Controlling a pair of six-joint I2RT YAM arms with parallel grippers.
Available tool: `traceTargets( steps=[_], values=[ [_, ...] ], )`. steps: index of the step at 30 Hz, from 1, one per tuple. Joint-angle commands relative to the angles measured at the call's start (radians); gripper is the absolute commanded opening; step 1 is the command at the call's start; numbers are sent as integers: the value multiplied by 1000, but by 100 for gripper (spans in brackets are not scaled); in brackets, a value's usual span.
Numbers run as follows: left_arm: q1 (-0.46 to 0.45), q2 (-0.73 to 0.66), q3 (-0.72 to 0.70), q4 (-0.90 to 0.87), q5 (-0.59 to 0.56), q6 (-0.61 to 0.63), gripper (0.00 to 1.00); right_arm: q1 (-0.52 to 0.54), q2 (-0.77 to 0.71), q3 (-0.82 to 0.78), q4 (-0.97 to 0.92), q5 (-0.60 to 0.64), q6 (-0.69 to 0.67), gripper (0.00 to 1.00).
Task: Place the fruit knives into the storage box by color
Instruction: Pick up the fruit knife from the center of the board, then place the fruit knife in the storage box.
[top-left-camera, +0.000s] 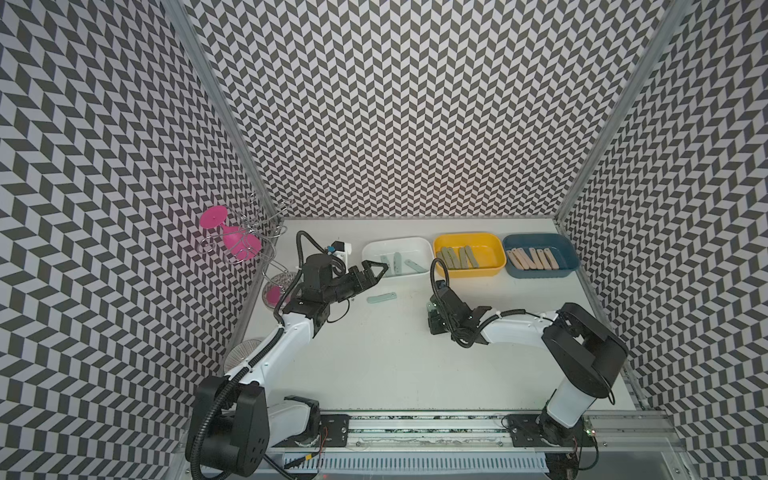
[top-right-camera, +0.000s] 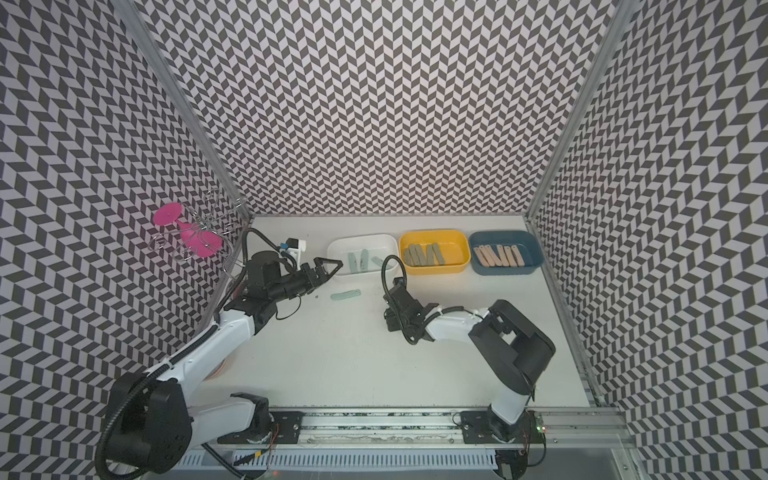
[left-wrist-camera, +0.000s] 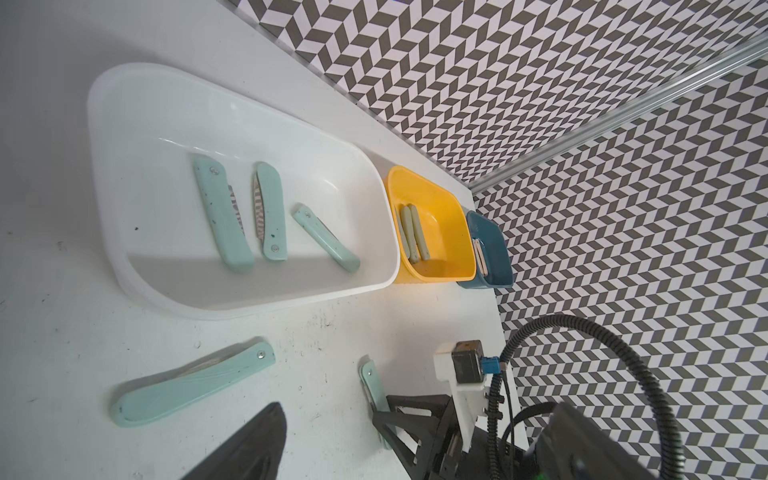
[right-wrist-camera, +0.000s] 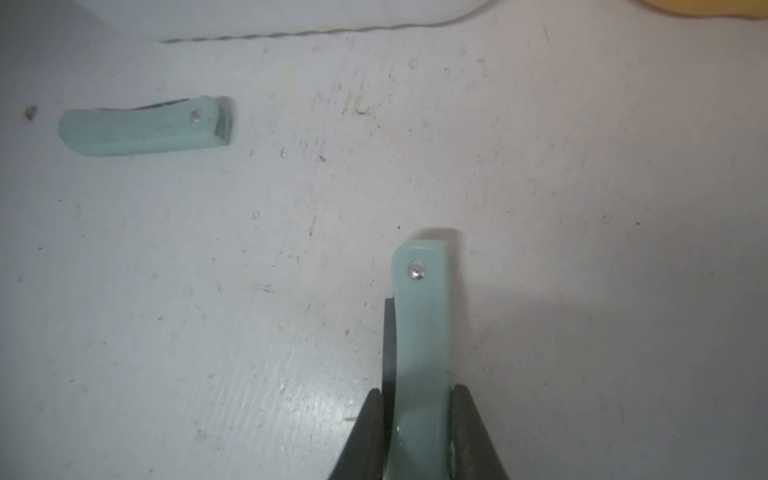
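Clear passage over bare table (top-left-camera: 374, 365) toward the front. Blocked: back wall by bin row (top-left-camera: 478, 270); ahead of it by loose knife (top-left-camera: 381, 298), left gripper (top-left-camera: 384, 268), right gripper (right-wrist-camera: 417, 399) clamping held knife (right-wrist-camera: 419, 324).

No writing, label, brand or number is legible anywhere in these views
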Motion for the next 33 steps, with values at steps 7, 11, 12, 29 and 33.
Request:
traceTargets(
  steps=[7, 11, 12, 29, 33],
  values=[
    [-11, 19, 28, 41, -2, -15, 100, -6, -173, 34, 13, -71, 20, 21],
    [-10, 41, 59, 47, 2, -18, 100, -9, -216, 85, 2, -76, 20, 21],
    [-9, 48, 71, 48, 2, -17, 100, -11, -221, 103, 1, -76, 16, 21],
    [100, 267, 298, 69, 40, -6, 100, -111, 192, 617, 61, -106, -55, 21],
    [118, 303, 312, 77, 49, -5, 100, -136, 328, 736, 59, -145, -65, 21]
  ],
)
